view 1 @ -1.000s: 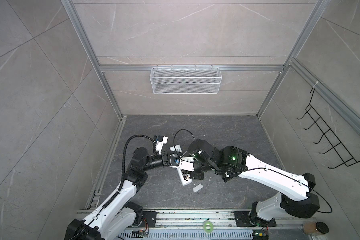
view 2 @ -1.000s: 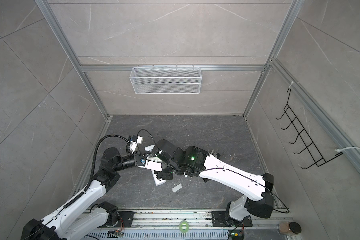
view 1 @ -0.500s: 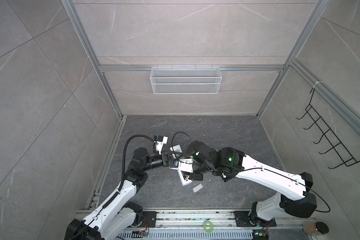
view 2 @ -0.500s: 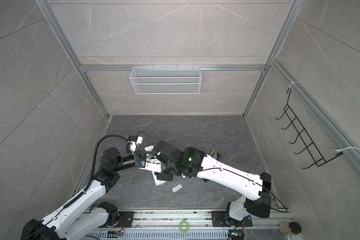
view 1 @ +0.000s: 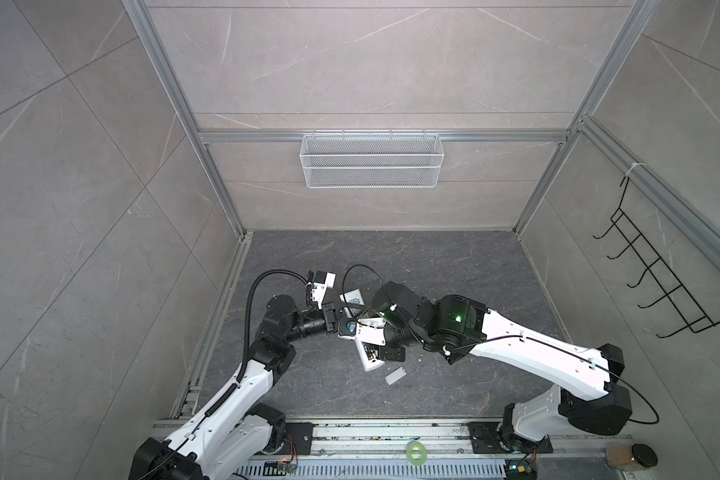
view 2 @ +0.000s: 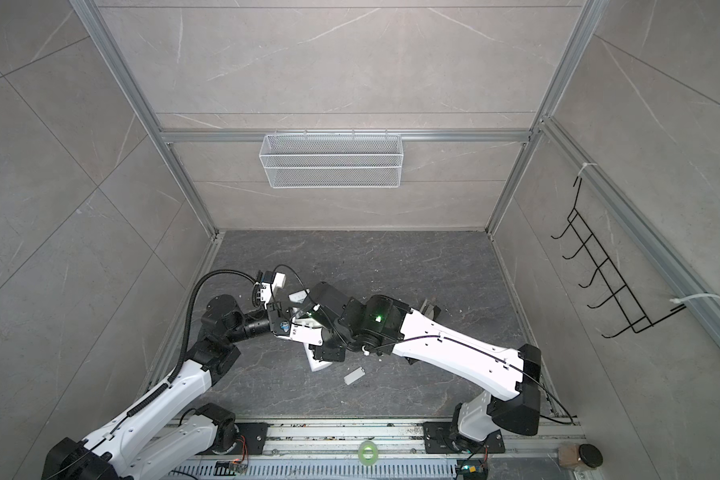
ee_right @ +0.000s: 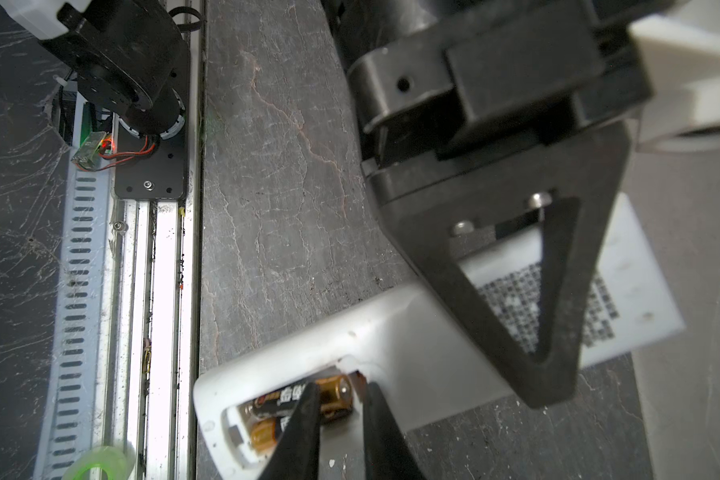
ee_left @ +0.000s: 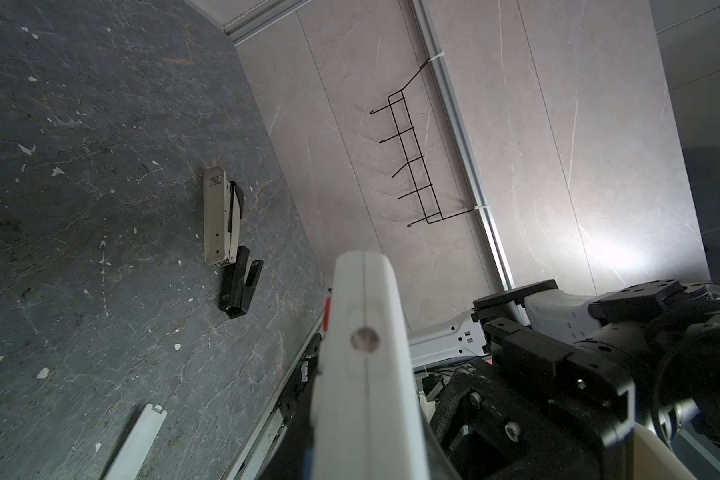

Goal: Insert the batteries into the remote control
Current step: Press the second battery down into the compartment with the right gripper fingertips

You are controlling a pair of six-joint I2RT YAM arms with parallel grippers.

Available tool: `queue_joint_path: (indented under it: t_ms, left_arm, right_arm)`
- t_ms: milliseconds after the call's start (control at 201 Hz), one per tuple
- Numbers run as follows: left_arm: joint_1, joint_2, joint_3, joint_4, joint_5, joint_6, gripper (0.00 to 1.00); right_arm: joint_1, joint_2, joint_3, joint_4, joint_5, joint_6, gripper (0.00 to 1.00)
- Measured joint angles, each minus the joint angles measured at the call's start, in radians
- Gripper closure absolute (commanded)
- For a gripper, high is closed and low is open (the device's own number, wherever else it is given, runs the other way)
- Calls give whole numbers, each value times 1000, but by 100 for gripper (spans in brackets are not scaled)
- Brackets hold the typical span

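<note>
Gripping the remote (ee_right: 391, 345) between its open battery bay and its printed label, the left pincer (view 1: 356, 330) is closed firmly on the white body, whose plain back is turned up. One of its black triangular fingers (ee_right: 537, 291) is seen laid across that back in the right wrist view. Both batteries (ee_right: 275, 405) are seated side by side in the bay, directly under the tips of the right pincer (ee_right: 341, 419). That pincer's fingers (ee_right: 308, 419) are parted by a narrow gap and nothing is gripped between them. One finger overlaps the nearer battery close to its gold end, while the gap falls over that end itself. Whether a tip touches the battery cannot be told. In both top views the two pincers are met over the remote (view 2: 319, 365), tip to tip. The loose cover (view 1: 394, 376) is left flat on the counter (view 1: 433, 270), just beyond the right pincer and touched by neither.
</note>
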Motion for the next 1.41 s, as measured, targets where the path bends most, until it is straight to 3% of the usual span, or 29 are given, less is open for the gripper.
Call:
queue_joint_path:
  t_ms: [568,1409]
  left_arm:
    - [0,1,0,3,-7,1,100]
    - [1,7,0,-1,-39,7,100]
  right_arm:
    - [5,3,-17,9,5,-17,81]
    - [33,6,-52,45,114,-39,94]
